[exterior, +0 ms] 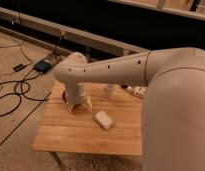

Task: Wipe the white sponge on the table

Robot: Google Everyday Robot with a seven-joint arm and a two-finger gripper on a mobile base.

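The white sponge (pixel 104 120) lies flat near the middle of the wooden table (pixel 71 135), a small off-white block turned at a slant. My gripper (pixel 78 106) hangs over the table's back left part, just left of the sponge and a short gap away from it. It points down at the table top. The big white arm (pixel 126 72) reaches in from the right and covers the table's right side.
A white cup (pixel 110 91) stands at the back of the table behind the sponge. A dark reddish bowl (pixel 64 97) is mostly hidden behind the gripper. Small items (pixel 137 91) lie at the back right. Black cables (pixel 16 90) and a dark box (pixel 42 66) lie on the floor to the left.
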